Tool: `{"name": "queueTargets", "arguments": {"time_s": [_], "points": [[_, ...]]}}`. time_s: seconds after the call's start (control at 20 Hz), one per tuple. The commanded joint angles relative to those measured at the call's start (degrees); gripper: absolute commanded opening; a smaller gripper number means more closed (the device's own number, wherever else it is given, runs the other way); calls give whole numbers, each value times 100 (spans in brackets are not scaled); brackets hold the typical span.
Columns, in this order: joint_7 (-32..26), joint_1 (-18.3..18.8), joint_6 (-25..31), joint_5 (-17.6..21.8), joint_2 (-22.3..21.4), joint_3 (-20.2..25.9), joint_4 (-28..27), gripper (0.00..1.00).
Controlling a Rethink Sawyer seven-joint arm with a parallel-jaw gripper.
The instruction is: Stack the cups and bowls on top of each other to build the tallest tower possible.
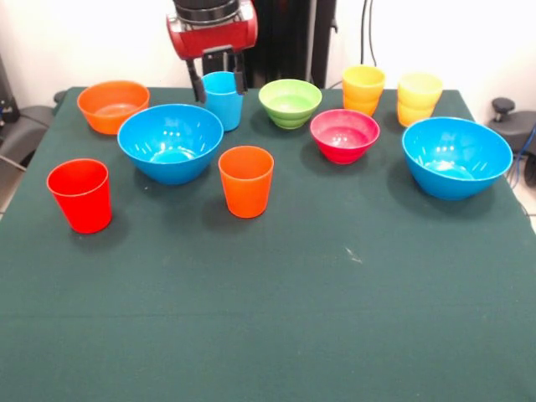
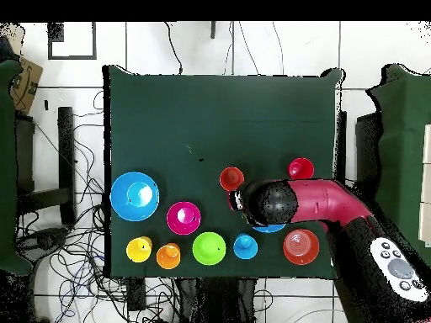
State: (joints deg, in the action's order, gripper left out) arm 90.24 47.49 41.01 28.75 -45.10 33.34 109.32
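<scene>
Nearest the camera lies a broad bare stretch of the dark green table (image 1: 268, 335); the first objects beyond it are the red cup (image 1: 81, 195) by the left edge and the orange cup (image 1: 246, 181) near the middle, both upright.

My gripper (image 1: 220, 79) hangs above the table, short of the far edge, its two dark fingers (image 1: 201, 86) spread in front of the light blue cup (image 1: 223, 100). The jaws hang open, higher than the cup's upper rim, and do not press it. The cup stands on the table.

Moving outward, a large blue bowl (image 1: 171, 142) sits just in front of that cup, towards the left edge. The orange bowl (image 1: 113, 106) is at the far left corner. The lime-green bowl (image 1: 290, 103) is beside the light blue cup on the other side, with the pink-red bowl (image 1: 344, 135) just in front of it. Two yellowish cups, the yellow-orange cup (image 1: 363, 90) and the pale yellow cup (image 1: 419, 98), stand near the far right corner, and the second blue bowl (image 1: 456, 157) rests by the right edge. Nothing is stacked; no tower exists yet.

Risks, as I judge them: the cup is glossy and tapered, so a high, shallow grip could let it slip or tilt on lifting. The blue bowl is close in front, so a low carry could clip its rim and shove it.
</scene>
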Motion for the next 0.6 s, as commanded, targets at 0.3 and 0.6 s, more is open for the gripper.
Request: {"name": "queueTargets", "arguments": {"time_s": [0.3, 0.6], "points": [[-279, -472, -7, 486, -197, 98, 226, 100], [-197, -512, 19, 269, -584, 162, 506, 100]]}}
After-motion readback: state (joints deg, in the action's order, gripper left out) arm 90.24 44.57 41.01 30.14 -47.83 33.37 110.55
